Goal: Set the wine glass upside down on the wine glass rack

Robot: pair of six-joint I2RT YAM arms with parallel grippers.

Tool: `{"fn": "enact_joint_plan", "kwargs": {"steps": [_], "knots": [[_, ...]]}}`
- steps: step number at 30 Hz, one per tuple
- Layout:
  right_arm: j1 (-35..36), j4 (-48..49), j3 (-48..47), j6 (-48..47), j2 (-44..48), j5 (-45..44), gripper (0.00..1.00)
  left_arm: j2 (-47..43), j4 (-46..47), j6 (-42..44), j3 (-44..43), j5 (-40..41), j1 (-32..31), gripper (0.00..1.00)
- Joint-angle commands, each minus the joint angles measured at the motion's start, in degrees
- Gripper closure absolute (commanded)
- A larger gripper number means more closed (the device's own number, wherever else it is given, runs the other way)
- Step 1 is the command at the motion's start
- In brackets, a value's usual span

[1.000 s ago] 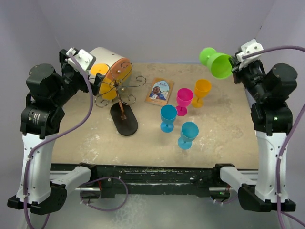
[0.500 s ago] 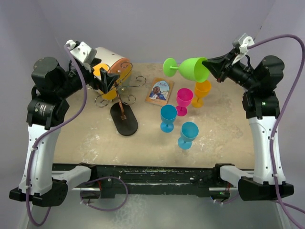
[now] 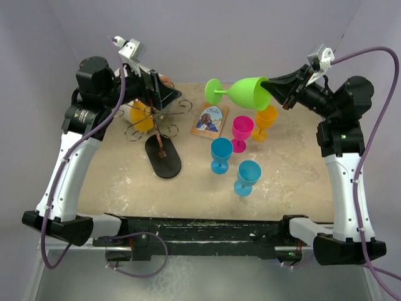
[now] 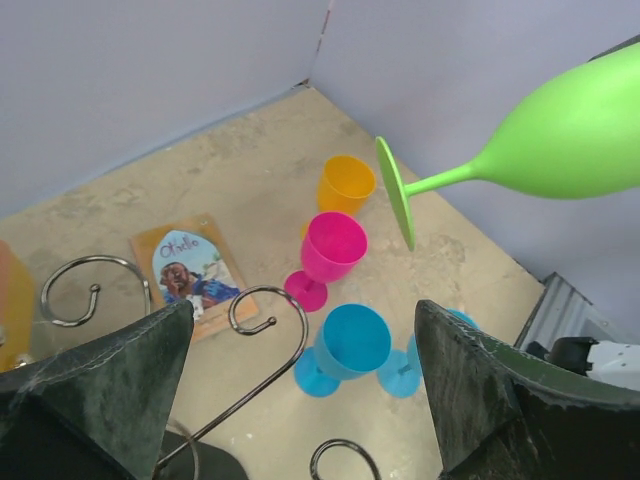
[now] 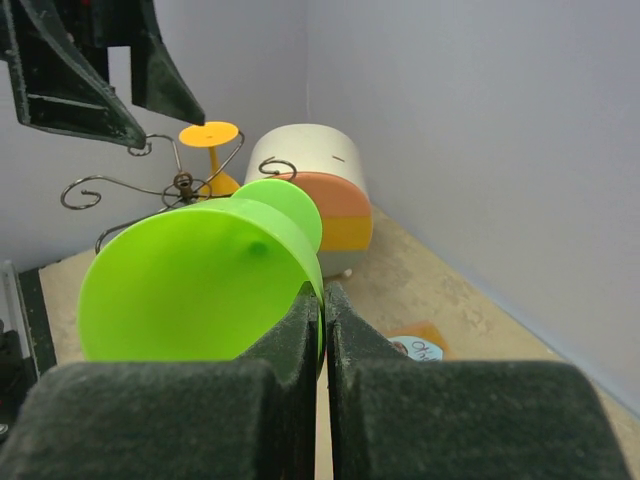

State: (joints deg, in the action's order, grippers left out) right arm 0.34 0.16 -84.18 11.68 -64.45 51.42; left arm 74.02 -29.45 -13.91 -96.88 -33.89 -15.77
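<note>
The green wine glass (image 3: 247, 94) lies on its side in the air, foot pointing left. My right gripper (image 3: 270, 89) is shut on its rim. In the right wrist view the fingers (image 5: 300, 330) pinch the bowl wall of the wine glass (image 5: 190, 290). The wine glass rack (image 3: 156, 119), dark wire scrolls on a black oval base, stands at the left. An orange glass (image 5: 208, 140) hangs upside down on the rack. My left gripper (image 3: 160, 94) hovers open just above the rack's scrolls (image 4: 270, 320). The green glass's foot (image 4: 397, 190) is to its right.
On the table right of the rack are a small book (image 3: 210, 119), a pink glass (image 3: 242, 128), an orange glass (image 3: 265, 118) and two blue glasses (image 3: 220, 152) (image 3: 248, 174). A white cylinder with an orange inside (image 5: 310, 170) lies behind the rack.
My right arm swung the green glass leftward, toward the rack. My left arm moved right, over the rack, jaws still wide.
</note>
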Motion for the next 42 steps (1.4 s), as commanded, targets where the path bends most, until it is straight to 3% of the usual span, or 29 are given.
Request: {"fn": "enact_joint_plan", "kwargs": {"steps": [1, 11, 17, 42], "knots": [[0.19, 4.07, -0.81, 1.83, 0.71, 3.03, 1.0, 2.28, 2.74, -7.68, -5.26, -0.82, -2.83, 0.08], [0.19, 3.39, -0.07, 0.62, 1.34, 3.63, 1.0, 10.37, 2.51, -14.47, -9.96, -1.35, -9.95, 0.12], [0.19, 2.32, 0.16, -0.75, 1.43, 3.43, 1.0, 13.83, 2.57, -14.02, -11.53, 0.18, -13.23, 0.17], [0.19, -0.14, 0.55, -4.31, 2.03, 2.04, 0.98, 15.01, 3.79, -13.5, -10.76, 0.42, -14.54, 0.99]]}}
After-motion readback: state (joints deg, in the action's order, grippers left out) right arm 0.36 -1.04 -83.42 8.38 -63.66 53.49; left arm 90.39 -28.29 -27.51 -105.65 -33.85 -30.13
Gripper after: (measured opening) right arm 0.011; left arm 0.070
